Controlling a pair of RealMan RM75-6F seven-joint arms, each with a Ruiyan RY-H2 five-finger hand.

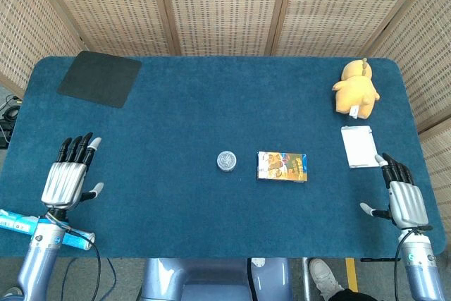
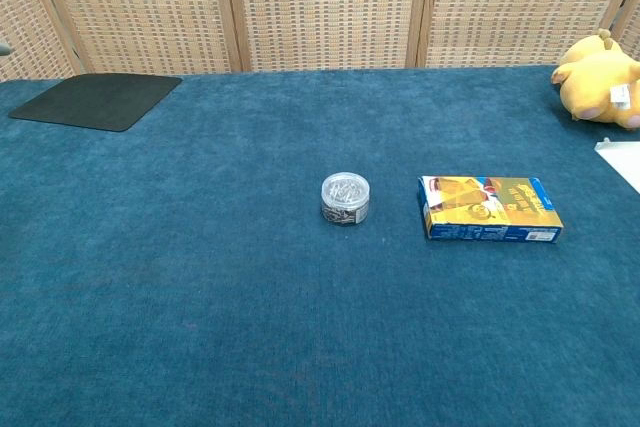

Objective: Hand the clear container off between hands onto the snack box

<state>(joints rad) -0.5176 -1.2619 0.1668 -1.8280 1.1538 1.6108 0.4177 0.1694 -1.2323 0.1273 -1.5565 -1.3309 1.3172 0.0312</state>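
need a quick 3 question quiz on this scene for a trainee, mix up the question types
1. True or false: the clear container already sits on the snack box.
2. Multiple choice: what lies at the table's far left corner? A) a yellow plush toy B) a dark mat C) a white card
3. Fill in: the left hand and right hand both hold ____.

Key:
1. False; it stands on the table, left of the box, apart from it.
2. B; the dark mat. The yellow plush toy and white card lie on the right.
3. Nothing; both are open near the table's near edge.
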